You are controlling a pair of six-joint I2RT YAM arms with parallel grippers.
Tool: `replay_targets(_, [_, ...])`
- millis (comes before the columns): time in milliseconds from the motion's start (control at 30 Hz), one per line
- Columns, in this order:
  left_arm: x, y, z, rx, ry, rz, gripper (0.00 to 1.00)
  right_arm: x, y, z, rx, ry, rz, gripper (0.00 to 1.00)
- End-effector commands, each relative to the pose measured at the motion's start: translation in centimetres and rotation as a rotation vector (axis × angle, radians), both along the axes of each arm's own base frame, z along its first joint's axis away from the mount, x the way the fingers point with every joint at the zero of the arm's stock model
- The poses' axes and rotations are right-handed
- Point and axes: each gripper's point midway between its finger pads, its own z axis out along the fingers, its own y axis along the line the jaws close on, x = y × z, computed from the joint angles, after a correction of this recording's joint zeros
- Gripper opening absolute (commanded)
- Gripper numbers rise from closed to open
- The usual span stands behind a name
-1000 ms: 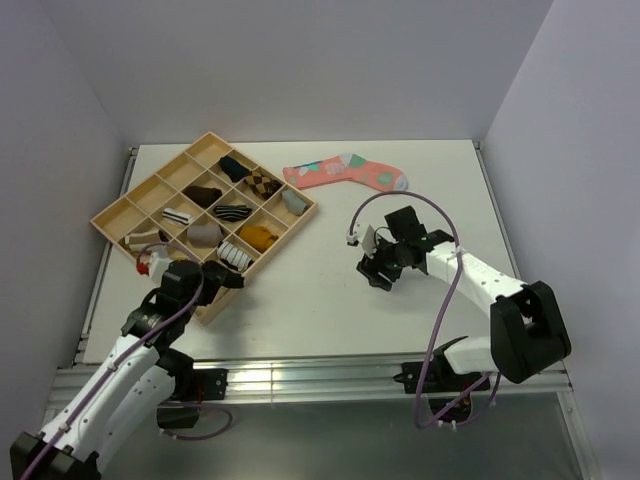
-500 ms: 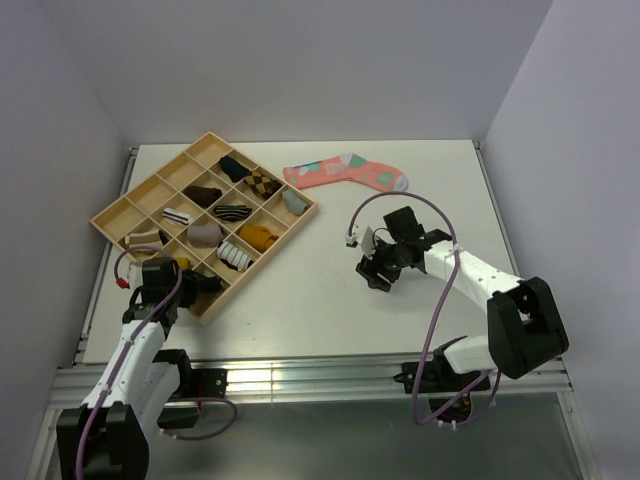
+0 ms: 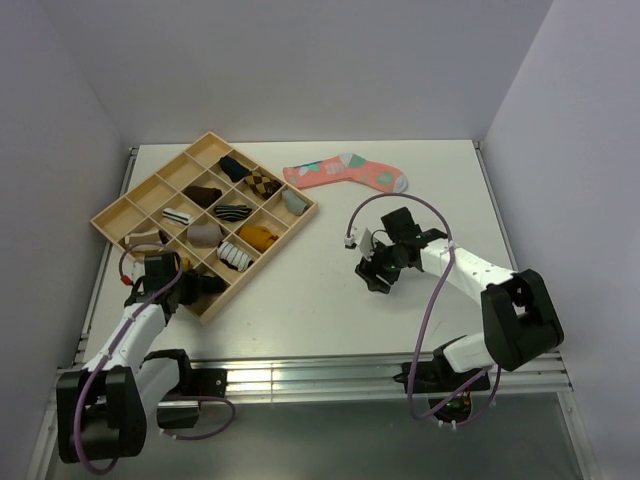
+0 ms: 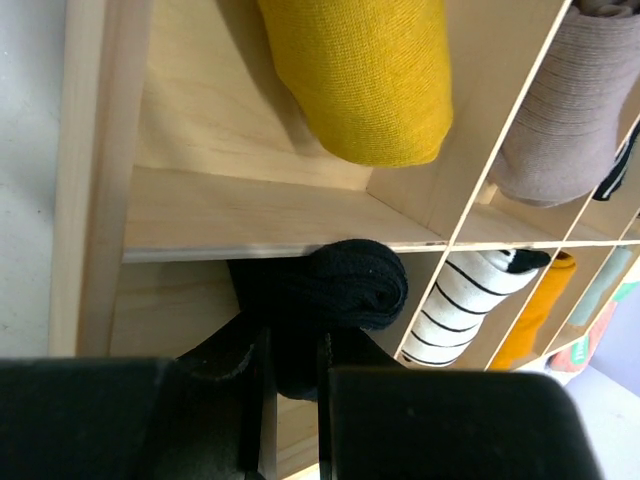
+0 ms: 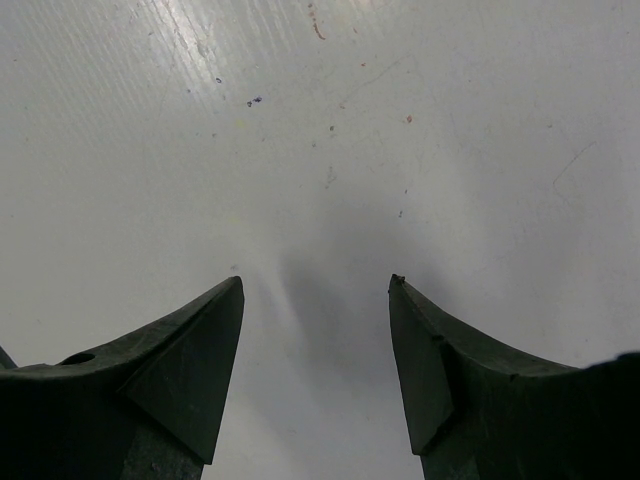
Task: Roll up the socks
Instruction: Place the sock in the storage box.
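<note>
- As I look through the left wrist view, my left hand [image 4: 293, 395] has its fingers [image 4: 255, 410] drawn in narrow on the black sock [image 4: 345, 285], which is rolled into a fat bundle and pinched at its near end.
- That bundle is in a compartment at the near corner of the tray [image 3: 150, 176], along the outer rim. Its rolled end touches the divider [image 4: 250, 215] on the far side. I cannot tell whether it rests on the compartment floor or hangs from the grip.
- The yellow sock [image 4: 360, 80], also rolled, lies in the next compartment beyond that divider, along the same rim and apart from my hand.
- Deeper into the tray I see a striped bundle [image 4: 455, 310] and a beige bundle [image 4: 570, 120], each in its own compartment.
- From the top view, the tray lies on the left of the surface [image 3: 300, 300], turned cornerwise, and the left arm reaches in at its near corner.
- My right hand [image 3: 378, 272] is right of centre, tipped down toward bare surface and well apart from the tray. Its fingers stand wide apart with nothing between them.
- A pink sock [image 3: 345, 172] lies flat at the far side, beyond the right hand.
</note>
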Motion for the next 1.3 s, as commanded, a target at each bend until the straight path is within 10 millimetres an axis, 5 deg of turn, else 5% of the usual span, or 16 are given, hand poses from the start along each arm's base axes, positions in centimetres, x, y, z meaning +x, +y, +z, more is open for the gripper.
replay_targets(0, [-2.6,0.8,-2.4,0.028,0.152,0.032,0.02,1.0,0.6,0.5,0.029,-0.019,0.002,0.67])
replay_targets(67, [-2.6,1.0,-2.5,0.038,0.17,0.034,0.06,0.9,0.7,0.3,0.031,-0.013,0.005,0.67])
replay_targets(300, [-2.9,0.9,-3.0,0.039,0.205,0.021,0.49,0.9,0.8,0.1,0.032,-0.002,0.0,0.67])
replay_targets(400, [-2.9,1.3,-2.6,0.057,0.203,0.033,0.57,0.8,0.7,-0.1,0.03,0.002,0.001,0.67])
replay_targets(800, [-0.4,2.6,3.5,0.143,0.111,0.018,0.63,0.7,0.9,-0.1,0.036,0.012,0.007,0.66])
replay_targets(1067, [0.4,2.8,5.5,0.167,0.079,0.001,0.65,0.9,1.0,0.0,0.038,0.015,0.003,0.67])
replay_targets(1267, [2.0,3.5,10.0,0.223,-0.007,-0.009,0.65,1.1,1.0,0.4,0.037,0.011,0.001,0.67])
